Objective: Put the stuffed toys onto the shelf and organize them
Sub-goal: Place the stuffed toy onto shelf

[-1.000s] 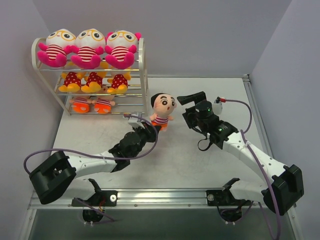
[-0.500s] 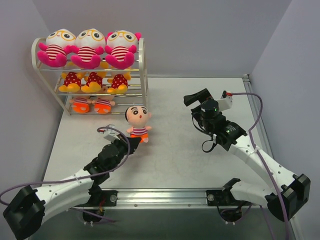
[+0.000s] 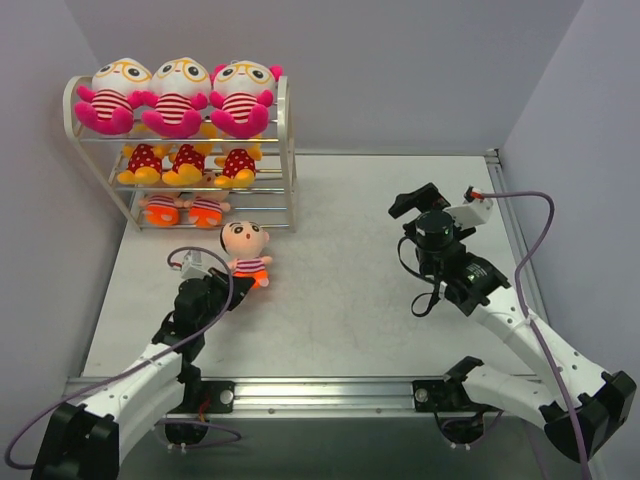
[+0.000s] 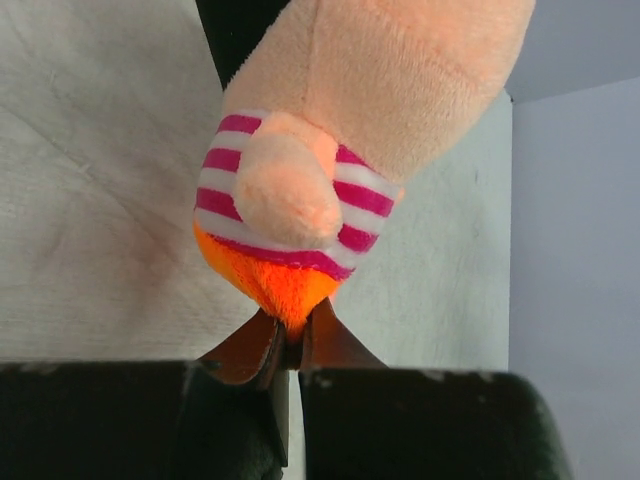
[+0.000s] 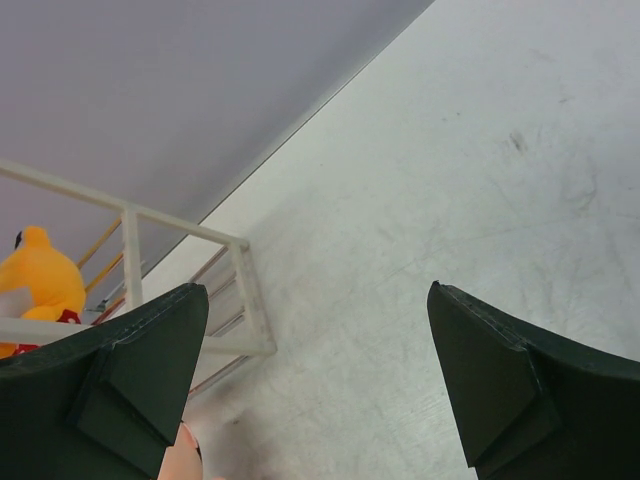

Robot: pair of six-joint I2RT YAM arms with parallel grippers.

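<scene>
The cream wire shelf (image 3: 288, 150) stands at the back left. Three pink stuffed toys (image 3: 178, 92) sit on its top tier, three yellow-orange ones (image 3: 188, 160) on the middle tier, two black-haired ones (image 3: 184, 208) on the bottom. My left gripper (image 3: 243, 284) is shut on the orange pants of the third black-haired doll (image 3: 244, 244), in front of the shelf's right end. In the left wrist view the left gripper (image 4: 286, 338) pinches the doll (image 4: 300, 190) by its pants. My right gripper (image 3: 424, 206) is open and empty at the right; in its wrist view the right gripper (image 5: 315, 292) faces the shelf (image 5: 246, 290).
A yellow toy (image 5: 38, 275) on the shelf shows at the left of the right wrist view. The grey table (image 3: 350, 270) is walled at the back and both sides, with a metal rail (image 3: 330, 392) along the near edge.
My left arm has pulled back to the left and nearer, carrying the black-haired doll to just in front of the shelf. My right arm has drawn away to the right, gripper still open.
</scene>
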